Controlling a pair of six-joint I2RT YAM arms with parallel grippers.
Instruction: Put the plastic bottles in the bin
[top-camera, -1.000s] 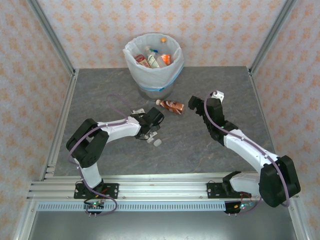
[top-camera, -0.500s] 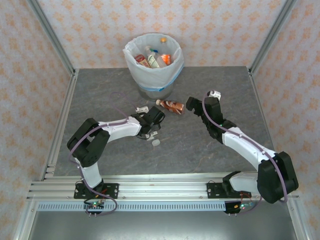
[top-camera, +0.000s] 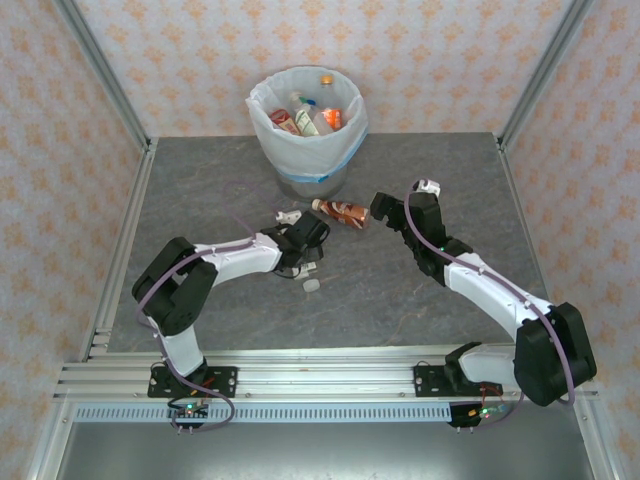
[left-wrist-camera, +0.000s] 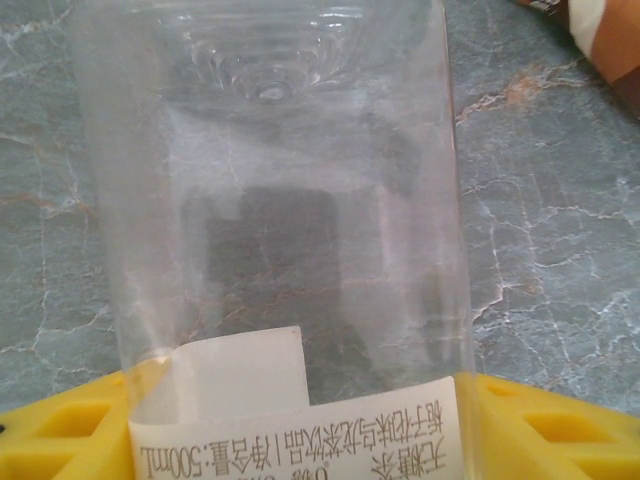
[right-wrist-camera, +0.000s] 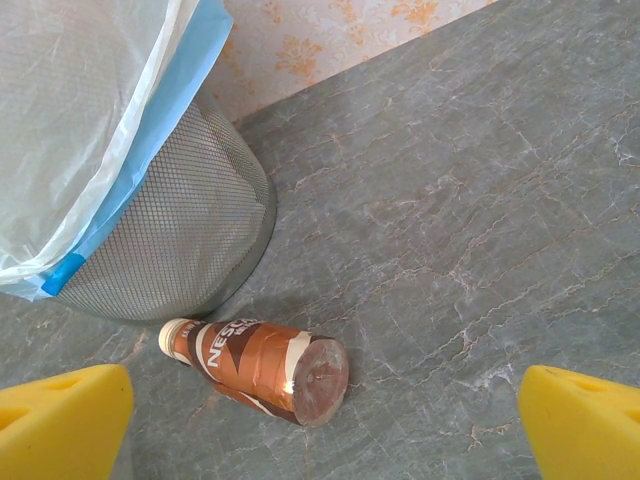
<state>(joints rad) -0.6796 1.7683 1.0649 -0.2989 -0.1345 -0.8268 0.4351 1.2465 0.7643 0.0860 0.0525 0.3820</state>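
Grey marbled table (top-camera: 200, 190), papered walls: my left gripper (top-camera: 300, 264) is clamped across the clear bottle (left-wrist-camera: 270, 200) to lift it, cap end cut off from view, while my right gripper (top-camera: 384, 209) gapes empty toward the brown bottle (right-wrist-camera: 255, 367) lying beside the bin (right-wrist-camera: 170, 250), which holds more bottles (top-camera: 305, 115), labels unreadable.

The clear bottle (left-wrist-camera: 270, 200) in the left wrist view carries a white label (left-wrist-camera: 300, 440) with black print that stands upside down to the camera. "500mL" can be read in the lowest line. Chinese characters run beside it and in the row above, but the frame edge cuts them too much to read surely.

In the right wrist view, the brown bottle (right-wrist-camera: 255, 365) lying on the table shows white capitals "NESCA" on its brown label, and the rest of the word curves out of sight.

In the top view, the labels on the bottles in the bin (top-camera: 310, 160) are too small to read.
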